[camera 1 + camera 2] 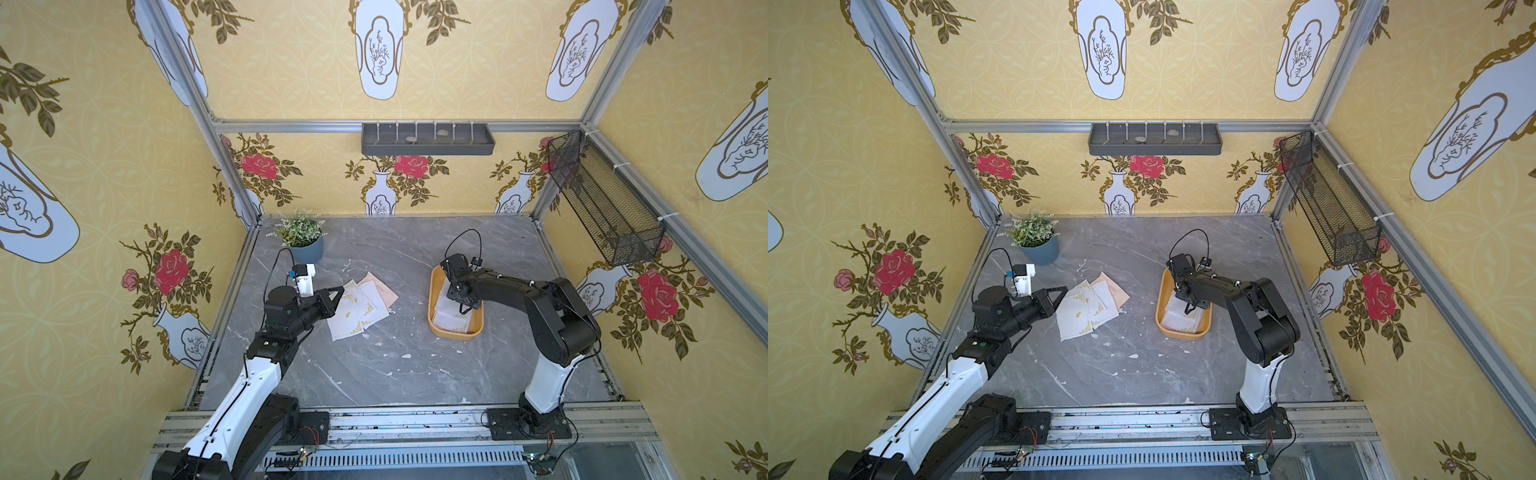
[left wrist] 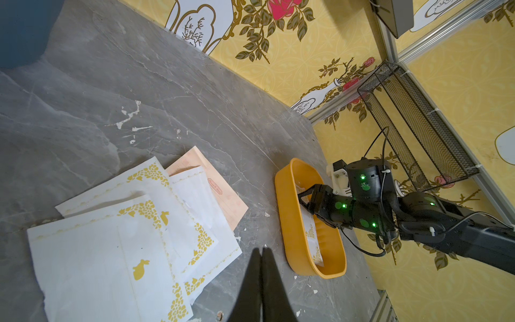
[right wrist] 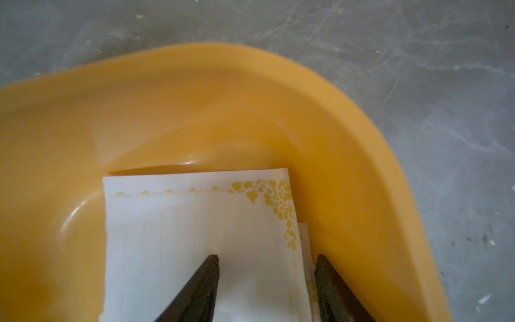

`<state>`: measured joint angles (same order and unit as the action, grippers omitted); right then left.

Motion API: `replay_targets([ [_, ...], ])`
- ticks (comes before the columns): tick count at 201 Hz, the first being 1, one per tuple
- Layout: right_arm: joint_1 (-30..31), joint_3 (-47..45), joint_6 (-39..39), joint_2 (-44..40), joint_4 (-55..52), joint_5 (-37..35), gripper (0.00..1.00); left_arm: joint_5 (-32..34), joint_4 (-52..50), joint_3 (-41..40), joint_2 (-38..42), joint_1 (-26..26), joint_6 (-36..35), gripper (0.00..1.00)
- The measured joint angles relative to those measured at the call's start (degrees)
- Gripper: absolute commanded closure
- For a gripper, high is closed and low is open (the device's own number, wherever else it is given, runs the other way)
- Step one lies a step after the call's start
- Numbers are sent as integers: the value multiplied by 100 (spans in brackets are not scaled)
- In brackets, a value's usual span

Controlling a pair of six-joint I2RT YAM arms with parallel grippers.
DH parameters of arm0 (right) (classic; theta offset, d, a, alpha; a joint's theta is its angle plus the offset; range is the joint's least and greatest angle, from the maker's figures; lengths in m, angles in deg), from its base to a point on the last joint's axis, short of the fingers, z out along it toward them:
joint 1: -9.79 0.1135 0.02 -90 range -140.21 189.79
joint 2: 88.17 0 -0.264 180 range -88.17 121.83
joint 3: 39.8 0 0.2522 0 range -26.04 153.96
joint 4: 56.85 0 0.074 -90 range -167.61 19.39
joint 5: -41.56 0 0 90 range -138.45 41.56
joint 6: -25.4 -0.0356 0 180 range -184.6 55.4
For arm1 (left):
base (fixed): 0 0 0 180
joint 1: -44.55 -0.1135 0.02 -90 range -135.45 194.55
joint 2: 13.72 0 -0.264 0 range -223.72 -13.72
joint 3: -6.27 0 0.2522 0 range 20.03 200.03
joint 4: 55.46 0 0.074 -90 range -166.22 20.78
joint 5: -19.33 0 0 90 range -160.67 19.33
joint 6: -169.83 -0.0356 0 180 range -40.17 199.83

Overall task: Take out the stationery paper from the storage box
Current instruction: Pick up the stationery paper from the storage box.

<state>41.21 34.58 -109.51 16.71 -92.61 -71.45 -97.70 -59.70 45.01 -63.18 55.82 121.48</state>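
1 stationery paper [image 3: 195,223] beneath spread right claw [image 3: 267,258]

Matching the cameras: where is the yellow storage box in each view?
In a top view: storage box right of centre, under the right arm.
In a top view: box likewise.
Left wrist: box between loose sheets and right arm.
Right wrist: box fills most of the picture.
Shared landmark: right gripper inside it.

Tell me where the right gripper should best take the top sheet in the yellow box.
The top sheet lies flat, so its face offers no pinch. Probably take its side edge next to the storage box wall, from above, the right gripper straddling it with one finger in the gap.
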Motion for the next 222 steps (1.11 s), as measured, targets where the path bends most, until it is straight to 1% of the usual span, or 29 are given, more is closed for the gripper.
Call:
replay_targets([
  [49,-2,-61,22,24,205,-44,75,2,-7,-20,50,0,-9,100],
  [66,-9,-125,22,-61,238,-42,78,2,-15,-28,66,0,-7,100],
  [100,22,-160,66,-319,227,-68,86,-7,-13,-28,-24,0,-4,100],
  [112,42,-195,109,-450,232,-87,90,-22,-2,-28,-70,0,9,100],
  [131,63,-286,144,-660,249,-116,99,-79,81,-39,-164,0,44,100],
  [135,68,-299,142,-691,245,-116,100,-105,98,-39,-195,0,46,97],
  [160,74,-387,153,-903,251,-118,100,-321,361,-42,-481,0,111,82],
  [168,76,-439,168,-990,284,-116,100,-413,472,-42,-616,0,232,77],
  [183,79,-590,267,-1187,387,-70,100,-566,658,-42,-833,4,295,69],
  [188,76,-647,299,-1255,431,-37,100,-623,745,-42,-911,9,376,65],
  [208,76,-883,452,-1567,660,136,100,-826,1132,-42,-1207,44,544,39],
  [222,79,-1049,529,-1821,826,271,100,-975,1373,-24,-1423,105,675,27],
])
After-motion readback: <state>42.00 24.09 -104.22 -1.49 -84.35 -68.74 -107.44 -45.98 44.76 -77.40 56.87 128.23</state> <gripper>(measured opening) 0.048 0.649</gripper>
